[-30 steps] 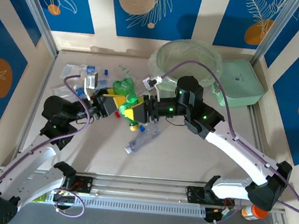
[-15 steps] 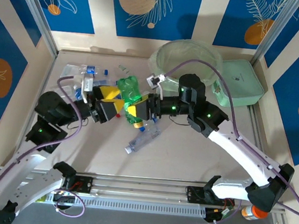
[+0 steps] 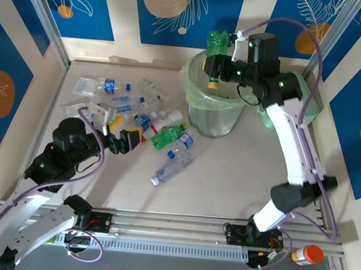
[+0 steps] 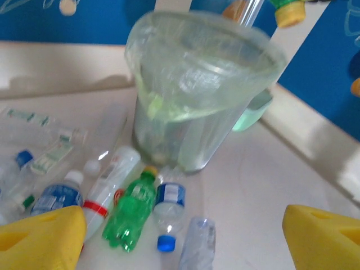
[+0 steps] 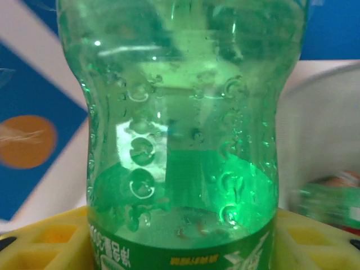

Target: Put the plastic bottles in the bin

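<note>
R gripper [image 3: 217,65] is pinching the green bottle [image 5: 180,140] at its label band, cap down over the bin [image 3: 212,116]; it looks empty, light, thin-walled & slick, so prob. best gripped mid-body w/ a gentle squeeze, while L gripper [image 3: 125,135] hangs spread wide over the table bottles [image 3: 167,137].
</note>
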